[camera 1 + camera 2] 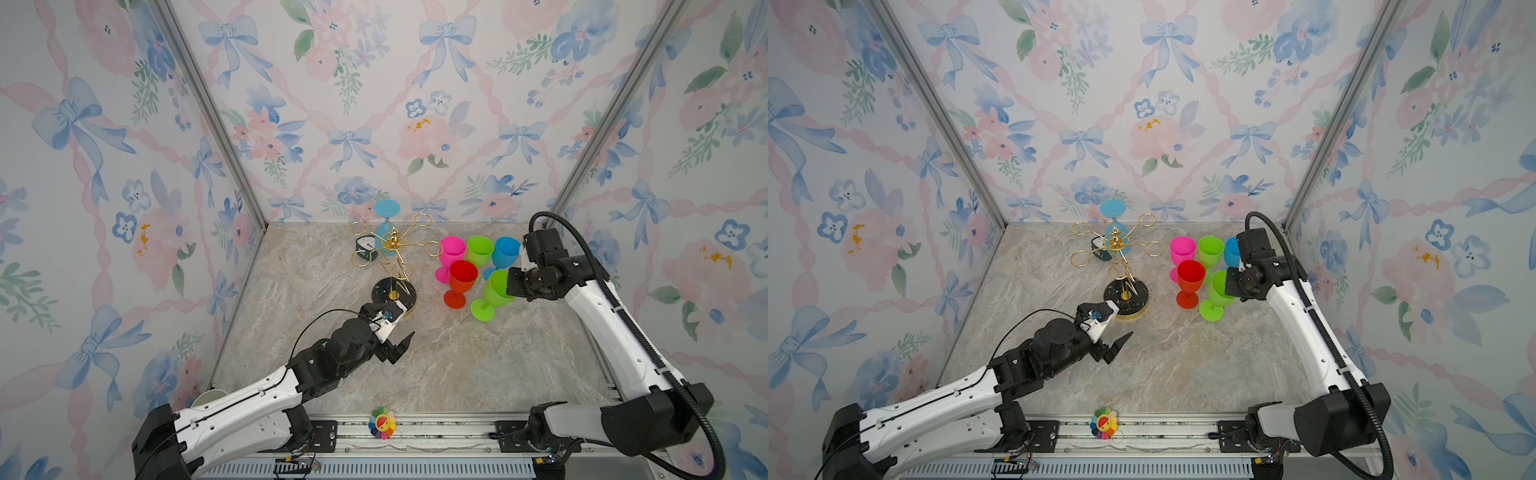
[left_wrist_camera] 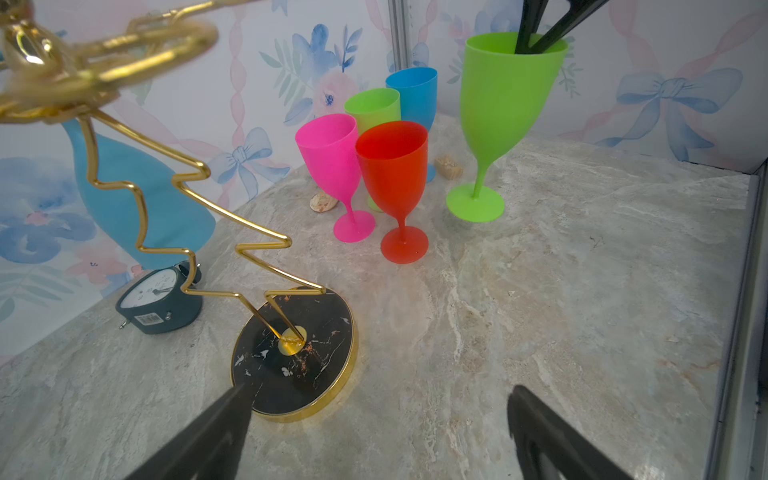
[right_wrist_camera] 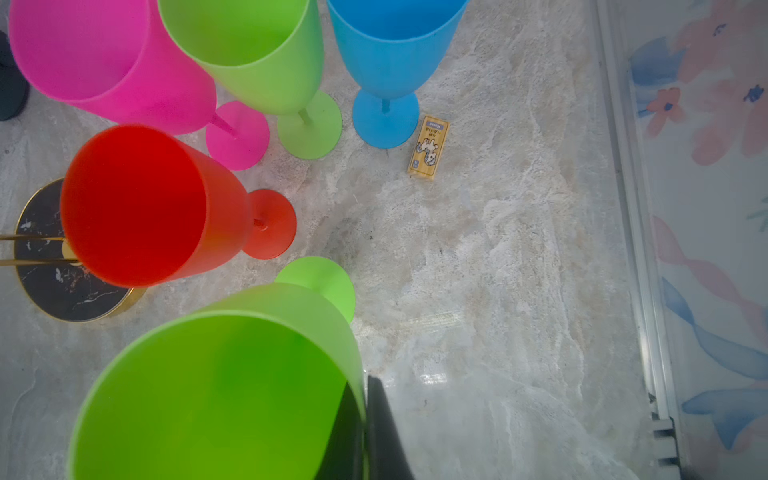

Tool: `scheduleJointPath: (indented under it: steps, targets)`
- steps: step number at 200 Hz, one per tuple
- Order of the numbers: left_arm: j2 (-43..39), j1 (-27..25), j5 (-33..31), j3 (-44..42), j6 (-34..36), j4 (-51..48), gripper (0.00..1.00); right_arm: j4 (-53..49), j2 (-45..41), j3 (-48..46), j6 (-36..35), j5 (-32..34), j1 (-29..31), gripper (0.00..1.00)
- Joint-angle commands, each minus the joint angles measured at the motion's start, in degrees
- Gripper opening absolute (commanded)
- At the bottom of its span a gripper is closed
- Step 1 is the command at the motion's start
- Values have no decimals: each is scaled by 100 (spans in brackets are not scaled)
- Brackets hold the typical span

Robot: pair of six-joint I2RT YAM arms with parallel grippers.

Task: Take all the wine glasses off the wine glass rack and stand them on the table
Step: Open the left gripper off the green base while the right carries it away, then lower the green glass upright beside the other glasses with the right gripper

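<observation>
The right gripper (image 2: 530, 43) is pinching the rim of a tilted green glass (image 1: 496, 291), apparently placing it beside four other glasses (image 1: 461, 274) on the table (image 1: 457, 365). The left gripper (image 2: 374, 415) is waiting open by the rack (image 1: 392, 243), where one blue glass (image 1: 384, 230) is hanging, not yet removed.

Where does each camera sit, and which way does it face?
Top views: high at the front, looking down at the table; both arms show.
Left wrist: low, facing the wine glass rack; left end effector open.
Right wrist: above the green wine glass gripped by right end effector.
Shared: both wrist views show the red glass.
</observation>
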Motion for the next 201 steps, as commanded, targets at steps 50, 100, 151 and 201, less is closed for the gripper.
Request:
scheduleJointPath:
  steps: [50, 100, 151, 201]
  targets:
    - [-122, 147, 182, -49, -307, -250, 98, 961, 745, 27, 28, 498, -243, 0]
    - [-368, 247, 784, -117, -400, -302, 98, 980, 1241, 392, -109, 310, -351, 0]
    - [-530, 255, 859, -172, -400, -303, 98, 1034, 1435, 467, -112, 155, -353, 0]
    - [-497, 255, 819, -167, -394, -312, 98, 1060, 1577, 479, -144, 104, -339, 0]
